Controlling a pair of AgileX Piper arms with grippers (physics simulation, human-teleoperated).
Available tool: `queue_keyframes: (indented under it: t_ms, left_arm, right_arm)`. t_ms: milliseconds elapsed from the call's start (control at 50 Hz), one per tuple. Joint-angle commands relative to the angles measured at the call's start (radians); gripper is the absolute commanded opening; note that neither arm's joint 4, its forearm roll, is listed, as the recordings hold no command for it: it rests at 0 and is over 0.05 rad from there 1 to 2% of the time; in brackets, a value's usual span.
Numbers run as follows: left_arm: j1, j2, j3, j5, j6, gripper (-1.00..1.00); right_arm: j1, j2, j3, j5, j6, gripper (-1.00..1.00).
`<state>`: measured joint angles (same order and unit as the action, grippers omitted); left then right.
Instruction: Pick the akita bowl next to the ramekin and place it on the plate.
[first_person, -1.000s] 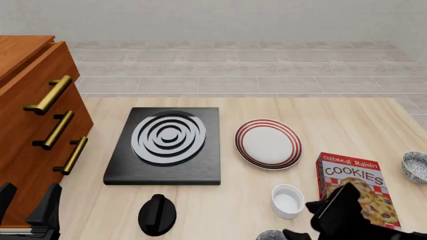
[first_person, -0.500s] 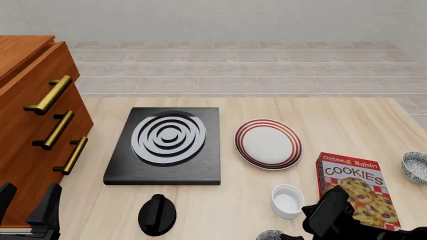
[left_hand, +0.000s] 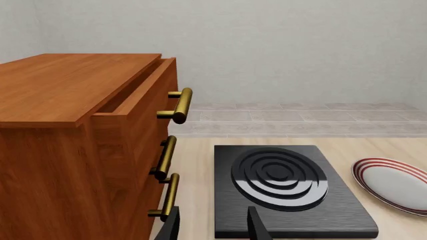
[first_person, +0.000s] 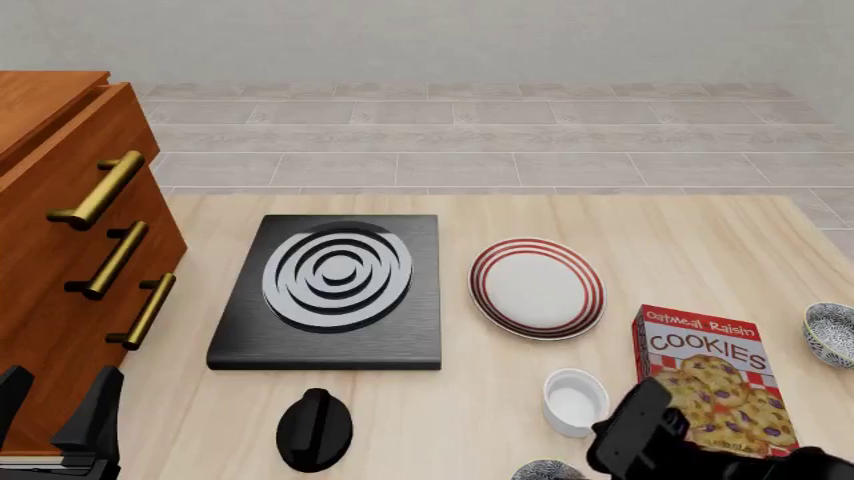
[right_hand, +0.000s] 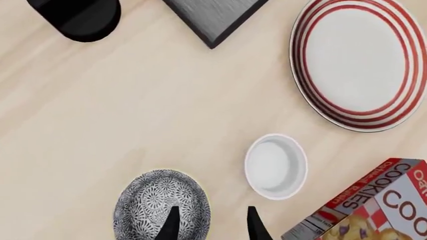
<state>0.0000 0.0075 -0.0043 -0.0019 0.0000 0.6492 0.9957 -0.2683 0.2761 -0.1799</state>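
Note:
The akita bowl (right_hand: 162, 205) is grey, speckled and pale-rimmed, and rests on the table beside the white ramekin (right_hand: 275, 166). In the front view only a sliver of the akita bowl (first_person: 546, 470) shows at the bottom edge, near the ramekin (first_person: 575, 402). My right gripper (right_hand: 212, 226) is open above the bowl's rim on the ramekin side, one finger over the bowl and the other outside it. How high it is above the rim I cannot tell. The red-striped plate (first_person: 537, 287) lies empty further back. My left gripper (first_person: 56, 402) stays open at the front left.
A black stove (first_person: 327, 290) lies left of the plate, with a black knob-like object (first_person: 315, 430) in front of it. A cookies box (first_person: 714, 380) lies right of the ramekin, and another speckled bowl (first_person: 830, 333) sits at the right edge. A wooden drawer cabinet (first_person: 67, 230) stands at the left.
My right arm has shifted left and toward the front edge, closing in over the akita bowl. The left arm and all dishes have not moved.

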Motion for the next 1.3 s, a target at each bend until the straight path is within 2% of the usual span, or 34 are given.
queue_keyframes:
  t_ms: [20,480,1300]
  left_arm:
    - [0.0,0.0,0.0,0.0,0.0,1.0]
    - [0.0,0.0,0.0,0.0,0.0,1.0]
    - [0.0,0.0,0.0,0.0,0.0,1.0]
  right_arm:
    - [0.007,0.041,0.004,-0.018,-0.004,1.0]
    - [-0.002,0.076,0.021,-0.046,-0.017,1.0]
    - [0.026,0.113,0.069,-0.117,0.026,1.0]
